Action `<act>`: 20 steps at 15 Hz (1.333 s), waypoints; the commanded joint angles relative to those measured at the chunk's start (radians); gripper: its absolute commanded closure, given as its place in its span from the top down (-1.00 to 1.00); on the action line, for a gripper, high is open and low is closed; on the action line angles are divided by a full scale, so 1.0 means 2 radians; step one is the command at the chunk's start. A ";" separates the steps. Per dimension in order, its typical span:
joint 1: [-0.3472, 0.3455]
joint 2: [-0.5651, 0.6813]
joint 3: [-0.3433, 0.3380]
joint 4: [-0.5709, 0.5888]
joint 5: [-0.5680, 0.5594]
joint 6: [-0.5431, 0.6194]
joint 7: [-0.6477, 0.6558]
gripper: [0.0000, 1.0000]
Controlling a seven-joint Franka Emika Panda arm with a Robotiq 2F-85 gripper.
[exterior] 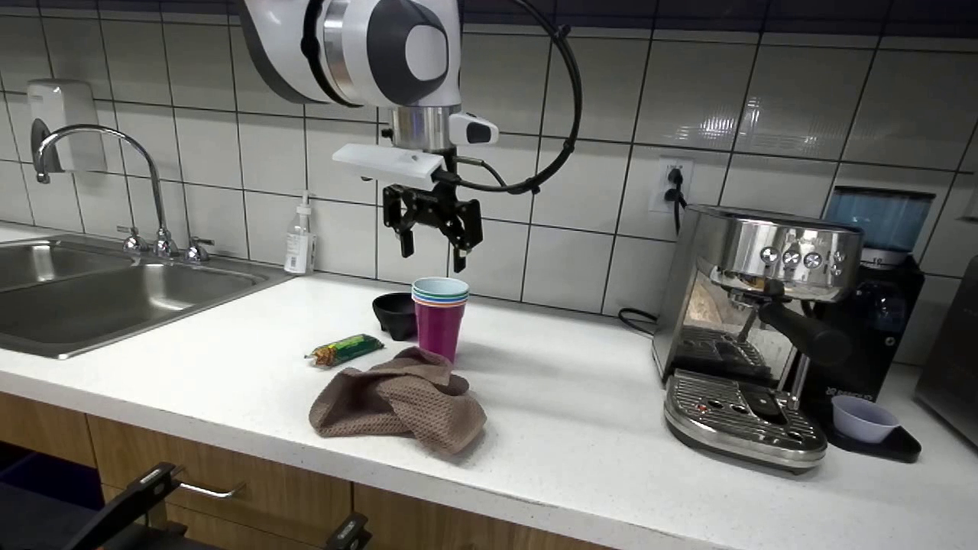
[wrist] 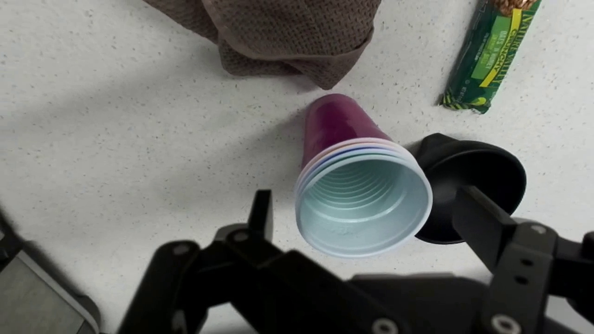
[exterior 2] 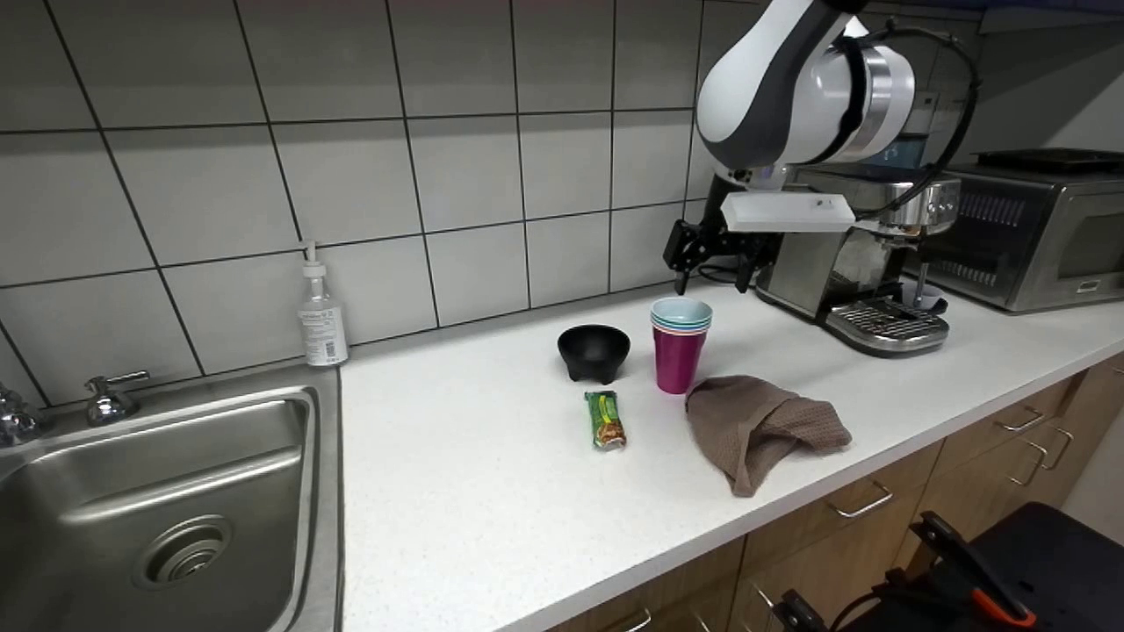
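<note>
Magenta cup stack (exterior: 439,323) stands upright, mouth upward, below the end effector (exterior: 433,260).

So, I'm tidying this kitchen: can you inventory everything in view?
Counter: one, white, along tiled wall
Cup stack: one, purple and pale blue, on counter
Bowl: one, black, beside cup stack
Snack bar: one, green, near bowl
Cloth: one, brown, by cup stack
Espresso machine: one, silver, on counter
Grinder: one, black, beside espresso machine
Small cup: one, lilac, by grinder
Boxy appliance: one, grey, past grinder
Sink: one, steel, in counter
Faucet: one, chrome, on sink rim
Pump bottle: one, clear, beside sink
Dispenser: one, white, on tiled wall
Outlet: one, white, on tiled wall
Drawers: several, brown, under counter
Clamps: two, mostly black, in front of drawers
Arm: one, white and grey, above counter
End effector: one, black, open above cup stack
</note>
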 commanded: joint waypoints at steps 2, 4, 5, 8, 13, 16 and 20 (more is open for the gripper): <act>0.000 -0.070 0.008 -0.047 -0.026 -0.025 -0.021 1.00; 0.004 -0.088 0.009 -0.057 -0.017 -0.041 -0.047 1.00; 0.008 -0.097 0.007 -0.061 -0.009 -0.052 -0.065 1.00; 0.015 -0.118 -0.002 -0.064 0.002 -0.090 -0.114 1.00; 0.012 -0.132 -0.022 -0.049 -0.004 -0.152 -0.194 1.00; 0.009 -0.123 -0.039 -0.034 -0.010 -0.179 -0.242 1.00; 0.008 -0.119 -0.042 -0.039 -0.011 -0.168 -0.248 1.00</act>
